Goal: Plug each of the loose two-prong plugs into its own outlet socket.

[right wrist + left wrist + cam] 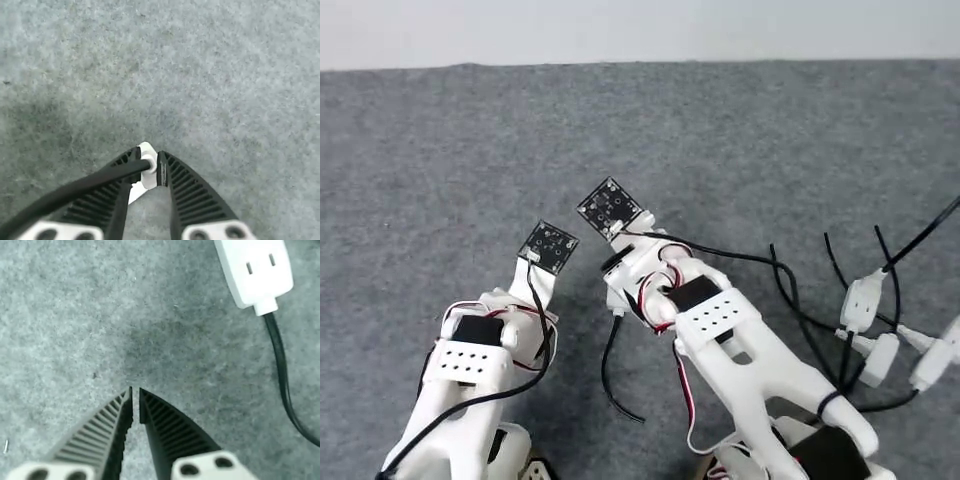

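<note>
While the left arm (470,365) bends low at the near edge of the gray worktop (740,130), its left claw (136,392) points down at the fuzzy gray top. The two dark ribbed fingers (107,430) are pressed almost together, with just a thin crack between them. There is nothing in this claw.

A white socket (255,270) lies flat on the worktop a little way past the left claw's tips, off to one side. Its two small slots face up. A black socket cord (280,365) comes out of its end and runs back along the worktop beside the claw, not touching it.

The right arm (740,340) sits next to the left arm and leans forward and down too. Its right claw (150,160) is squeezed tight on a small white plug (146,148), right at the tips of the fingers. A thick black plug cord (75,192) comes off the plug and goes back over one finger. The plug is close above the gray top.

Seen from high up, a bunch of white plug blocks (868,305) on black cords lies on the worktop off to the right arm's outer side, well apart from both claws.
</note>
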Action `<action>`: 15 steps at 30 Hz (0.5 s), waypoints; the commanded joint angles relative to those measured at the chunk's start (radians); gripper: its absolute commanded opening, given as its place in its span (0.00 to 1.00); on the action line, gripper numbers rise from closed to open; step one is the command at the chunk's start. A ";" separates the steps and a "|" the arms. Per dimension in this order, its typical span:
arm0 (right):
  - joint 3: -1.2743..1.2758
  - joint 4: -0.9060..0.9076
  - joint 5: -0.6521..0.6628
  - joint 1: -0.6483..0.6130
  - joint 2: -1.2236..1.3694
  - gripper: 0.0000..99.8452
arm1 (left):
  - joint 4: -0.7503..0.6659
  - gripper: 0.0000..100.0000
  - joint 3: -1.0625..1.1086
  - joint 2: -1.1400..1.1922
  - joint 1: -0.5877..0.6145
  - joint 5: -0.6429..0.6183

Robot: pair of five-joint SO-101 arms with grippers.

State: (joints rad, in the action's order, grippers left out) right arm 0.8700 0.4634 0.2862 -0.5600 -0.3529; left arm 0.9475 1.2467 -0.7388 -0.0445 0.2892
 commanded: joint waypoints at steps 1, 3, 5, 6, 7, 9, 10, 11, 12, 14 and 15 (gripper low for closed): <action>-0.066 -0.002 0.048 0.027 0.002 0.01 | -0.025 0.01 -0.012 0.002 0.006 0.011; -0.066 -0.002 0.058 0.027 0.004 0.01 | -0.025 0.01 -0.012 0.002 0.006 0.011; -0.066 -0.002 0.060 0.024 0.004 0.01 | -0.025 0.01 -0.012 0.002 0.006 0.012; -0.066 -0.004 0.060 0.024 0.004 0.01 | -0.025 0.01 -0.012 0.002 0.006 0.014; -0.066 -0.004 0.061 0.022 0.004 0.01 | -0.025 0.01 -0.012 0.002 0.006 0.014; -0.069 -0.013 0.066 0.004 0.004 0.01 | -0.025 0.01 -0.012 0.002 0.006 0.014; -0.069 -0.024 0.066 -0.004 0.004 0.01 | -0.025 0.01 -0.012 0.002 0.006 0.014; -0.069 -0.030 0.068 -0.010 0.004 0.01 | -0.025 0.01 -0.012 0.002 0.006 0.014; -0.069 -0.036 0.068 -0.016 0.004 0.01 | -0.025 0.01 -0.012 0.002 0.006 0.014; -0.074 -0.038 0.068 -0.018 0.004 0.01 | -0.025 0.01 -0.012 0.002 0.006 0.014; -0.074 -0.038 0.068 -0.018 0.004 0.01 | -0.025 0.01 -0.012 0.002 0.006 0.014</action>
State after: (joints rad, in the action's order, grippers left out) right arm 0.8700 0.4480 0.3429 -0.5677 -0.3514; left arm 0.9475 1.2467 -0.7388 -0.0445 0.2908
